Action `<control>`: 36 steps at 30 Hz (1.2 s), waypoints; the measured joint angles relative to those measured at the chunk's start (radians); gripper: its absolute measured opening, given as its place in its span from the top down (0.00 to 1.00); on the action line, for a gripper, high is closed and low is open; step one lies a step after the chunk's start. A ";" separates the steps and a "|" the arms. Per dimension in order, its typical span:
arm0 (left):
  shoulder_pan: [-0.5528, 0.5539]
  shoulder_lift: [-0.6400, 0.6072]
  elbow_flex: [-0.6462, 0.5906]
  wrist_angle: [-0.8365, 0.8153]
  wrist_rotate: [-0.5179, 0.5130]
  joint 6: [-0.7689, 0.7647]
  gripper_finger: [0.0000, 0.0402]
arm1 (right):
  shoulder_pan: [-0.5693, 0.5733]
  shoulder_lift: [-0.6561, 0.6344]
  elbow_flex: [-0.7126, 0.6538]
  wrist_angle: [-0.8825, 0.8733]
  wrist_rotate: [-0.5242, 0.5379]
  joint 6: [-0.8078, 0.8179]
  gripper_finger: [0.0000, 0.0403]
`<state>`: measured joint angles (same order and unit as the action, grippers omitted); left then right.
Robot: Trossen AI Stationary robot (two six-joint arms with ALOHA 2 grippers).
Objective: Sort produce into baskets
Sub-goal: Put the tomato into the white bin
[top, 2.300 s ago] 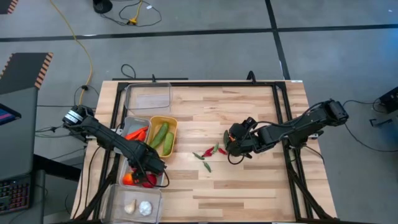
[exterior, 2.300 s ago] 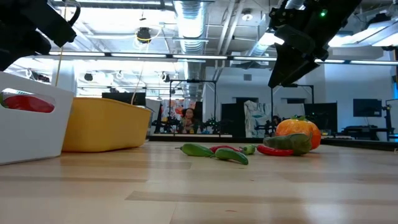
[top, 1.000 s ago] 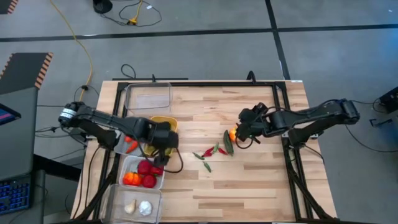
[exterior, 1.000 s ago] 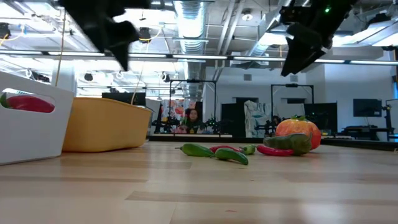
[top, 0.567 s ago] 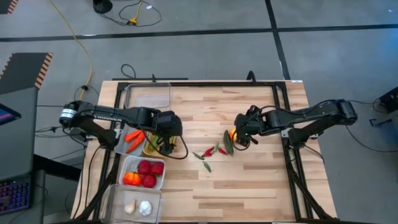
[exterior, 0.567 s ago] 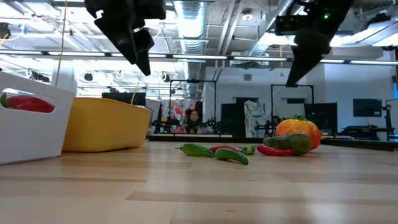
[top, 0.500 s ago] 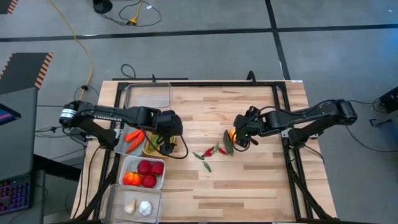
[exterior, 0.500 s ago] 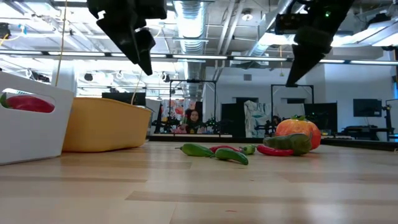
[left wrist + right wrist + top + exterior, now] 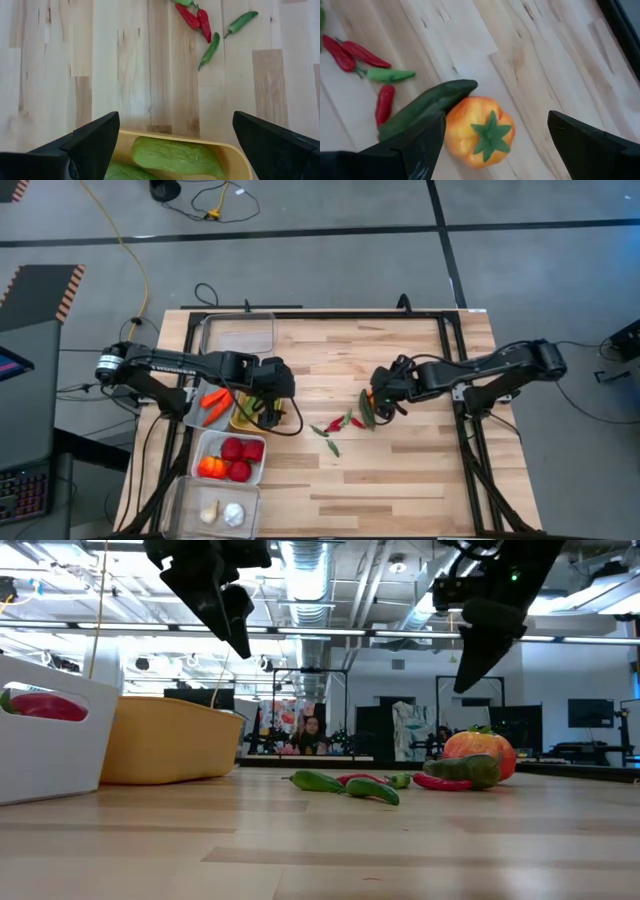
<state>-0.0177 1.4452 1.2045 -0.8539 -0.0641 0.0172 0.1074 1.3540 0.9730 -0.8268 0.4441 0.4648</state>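
Observation:
On the bare wood an orange-yellow pepper [image 9: 480, 132] stands with a dark green cucumber [image 9: 422, 107] leaning against it. Small red and green chillies [image 9: 335, 428] lie beside them. My right gripper [image 9: 496, 116] hovers open just above the pepper, fingers on either side, touching nothing. My left gripper [image 9: 175, 117] hangs open over the yellow basket [image 9: 220, 150], which holds green cucumbers [image 9: 175, 157]. Carrots [image 9: 213, 400] lie in the grey basket. Tomatoes [image 9: 236, 452] fill the white basket [image 9: 205, 442]. Garlic bulbs [image 9: 222, 512] sit in a clear basket.
Another clear basket [image 9: 238, 336] stands at the table's far left. A black frame [image 9: 452, 340] runs along the far and side edges. Bare wood stretches across the near right part of the table. In the low view, people show in the room behind.
My left gripper has swung from the white basket toward the far edge and now hangs over the yellow basket, still open. My right gripper has stayed over the pepper, rolling its wrist, still open. The produce has kept its place.

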 joint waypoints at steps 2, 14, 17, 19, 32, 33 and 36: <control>0.000 0.000 0.000 0.000 0.000 0.000 0.06 | 0.000 0.011 0.000 0.000 0.000 0.000 0.07; 0.000 0.000 0.000 0.006 -0.001 -0.010 0.06 | -0.025 0.061 0.000 0.026 -0.061 0.058 0.07; 0.000 0.000 0.000 0.010 -0.002 -0.010 0.06 | -0.034 0.068 0.000 0.036 -0.063 0.059 0.06; 0.000 0.000 0.000 0.010 -0.002 -0.010 0.06 | -0.046 0.068 0.000 0.038 -0.087 0.059 0.04; 0.000 0.000 0.000 0.008 -0.003 -0.010 0.06 | -0.116 0.068 0.000 0.027 -0.248 0.060 0.01; 0.000 0.000 0.000 0.008 -0.003 -0.010 0.06 | -0.118 0.068 0.000 0.027 -0.248 0.059 0.01; 0.000 0.000 0.000 0.008 -0.003 -0.010 0.06 | -0.124 0.068 0.000 0.027 -0.245 0.058 0.01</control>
<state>-0.0177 1.4456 1.2045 -0.8461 -0.0673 0.0074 -0.0166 1.4216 0.9730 -0.7998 0.1992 0.5228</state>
